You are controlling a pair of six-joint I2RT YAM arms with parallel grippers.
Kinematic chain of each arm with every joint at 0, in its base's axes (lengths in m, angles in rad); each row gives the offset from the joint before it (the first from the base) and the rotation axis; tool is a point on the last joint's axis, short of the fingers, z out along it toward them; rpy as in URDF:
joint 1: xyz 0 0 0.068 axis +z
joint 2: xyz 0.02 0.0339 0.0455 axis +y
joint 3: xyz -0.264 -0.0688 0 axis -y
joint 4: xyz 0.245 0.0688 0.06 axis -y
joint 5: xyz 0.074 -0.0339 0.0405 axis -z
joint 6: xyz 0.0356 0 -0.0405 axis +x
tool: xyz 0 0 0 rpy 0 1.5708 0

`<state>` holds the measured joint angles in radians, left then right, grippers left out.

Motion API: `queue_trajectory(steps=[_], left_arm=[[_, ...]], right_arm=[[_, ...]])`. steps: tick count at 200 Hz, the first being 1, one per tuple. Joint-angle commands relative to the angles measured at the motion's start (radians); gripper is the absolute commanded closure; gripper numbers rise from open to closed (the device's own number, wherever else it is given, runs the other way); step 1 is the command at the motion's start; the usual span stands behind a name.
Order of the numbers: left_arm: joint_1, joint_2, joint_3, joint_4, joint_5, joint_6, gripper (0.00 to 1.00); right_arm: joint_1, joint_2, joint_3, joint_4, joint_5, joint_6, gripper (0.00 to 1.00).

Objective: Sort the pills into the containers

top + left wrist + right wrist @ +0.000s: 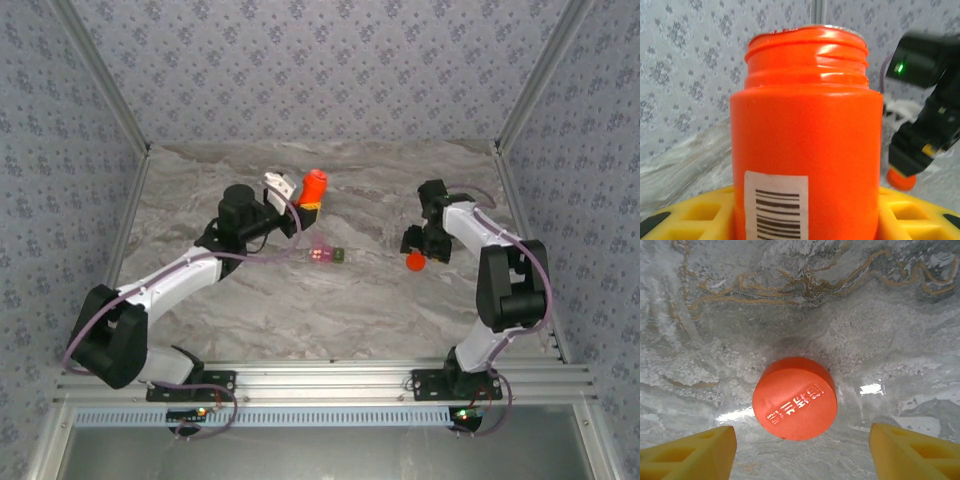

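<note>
The containers [327,255], a tiny pink and olive-green box of joined compartments, lie on the marble table near its middle. My left gripper [306,205] is shut on the orange-red bottle [315,186], holding it upright and uncapped behind and left of the box. From the left wrist, the bottle [807,145] stands between yellow fingers [920,212], a barcode label facing the camera. The orange cap [794,398] lies flat on the table, and my right gripper [800,450] is open just above it, a finger on either side. The same cap [415,262] and right gripper [425,243] appear in the top view. No pills are visible.
Patterned walls with metal posts close in the table on the left, back and right. The right arm [927,125] shows at the right of the left wrist view. Bare marble [330,310] lies between the box and the arm bases.
</note>
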<state>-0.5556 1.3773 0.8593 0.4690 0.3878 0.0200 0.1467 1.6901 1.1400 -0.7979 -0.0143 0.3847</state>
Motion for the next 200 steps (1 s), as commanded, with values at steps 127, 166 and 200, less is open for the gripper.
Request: queue_trajectory(steps=[127, 166, 200], left_arm=[[0.014, 0.020, -0.003, 0.208, 0.128, -0.150, 1.00], [0.013, 0.027, -0.005, 0.205, 0.130, -0.149, 1.00], [0.013, 0.037, -0.012, 0.199, 0.138, -0.116, 1.00]], right_arm=[[0.025, 0.125, -0.010, 0.047, -0.004, -0.024, 0.40], [0.025, 0.098, -0.006, 0.040, -0.008, -0.024, 0.54], [0.033, 0.028, 0.041, 0.007, -0.018, -0.019, 0.57]])
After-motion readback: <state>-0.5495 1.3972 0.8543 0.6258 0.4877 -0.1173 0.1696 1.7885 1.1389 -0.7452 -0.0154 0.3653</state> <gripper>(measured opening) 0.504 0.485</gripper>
